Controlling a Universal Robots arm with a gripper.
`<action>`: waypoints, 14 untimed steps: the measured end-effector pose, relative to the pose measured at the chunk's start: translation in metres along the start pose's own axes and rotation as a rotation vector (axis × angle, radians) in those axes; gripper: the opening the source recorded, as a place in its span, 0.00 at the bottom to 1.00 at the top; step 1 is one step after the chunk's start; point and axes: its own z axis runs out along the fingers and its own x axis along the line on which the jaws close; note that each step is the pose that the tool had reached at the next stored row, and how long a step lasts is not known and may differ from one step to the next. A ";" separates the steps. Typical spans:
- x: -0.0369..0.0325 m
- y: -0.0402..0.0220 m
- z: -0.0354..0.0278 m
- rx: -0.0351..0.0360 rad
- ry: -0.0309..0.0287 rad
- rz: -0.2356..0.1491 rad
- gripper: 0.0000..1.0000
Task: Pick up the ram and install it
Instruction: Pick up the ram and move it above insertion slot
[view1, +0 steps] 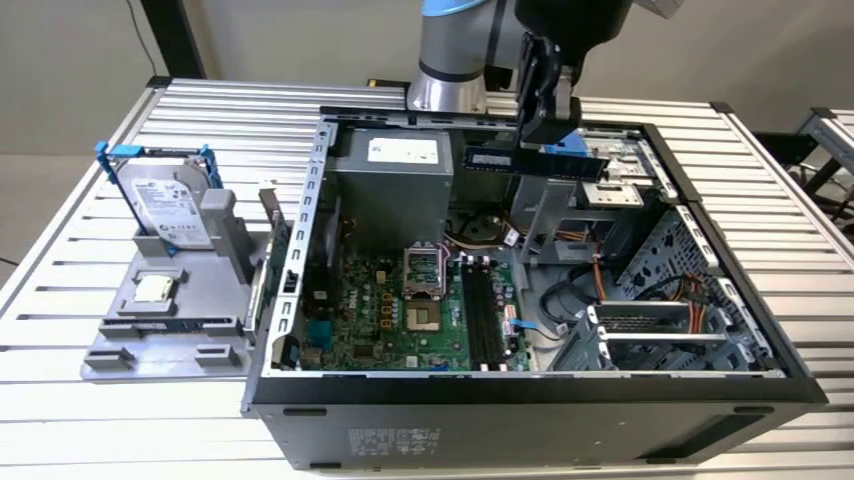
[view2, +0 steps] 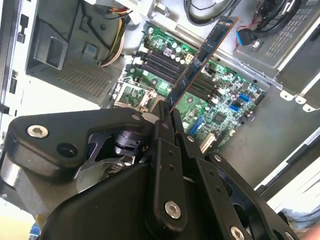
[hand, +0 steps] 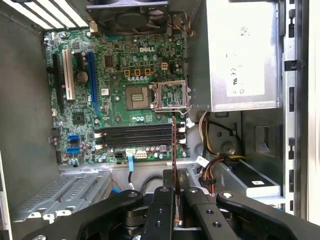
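Arm (view1: 447, 60) poised overhead, tool (view1: 547, 138) pointing down (fingers (hand: 184, 181) clamped on the ram (view1: 534, 161))

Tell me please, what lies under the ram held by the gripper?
Under the ram, held in the gripper, lies the open case with the green motherboard and its black slots. The ram's thin edge covers a narrow strip of the board.

Silver-grey arm tube (view1: 447, 85) with a blue ring (view1: 461, 8), matte black gripper (view2: 167, 112) of flat bolted links, round silver screw heads (view2: 172, 209), black wrist housing (view1: 574, 15)
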 end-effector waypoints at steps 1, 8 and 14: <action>0.0000 0.0000 0.0000 0.0000 0.0000 0.000 0.00; -0.0006 0.0001 0.0000 0.0000 0.0000 0.000 0.00; -0.0007 0.0001 0.0000 0.0000 0.0000 0.002 0.00</action>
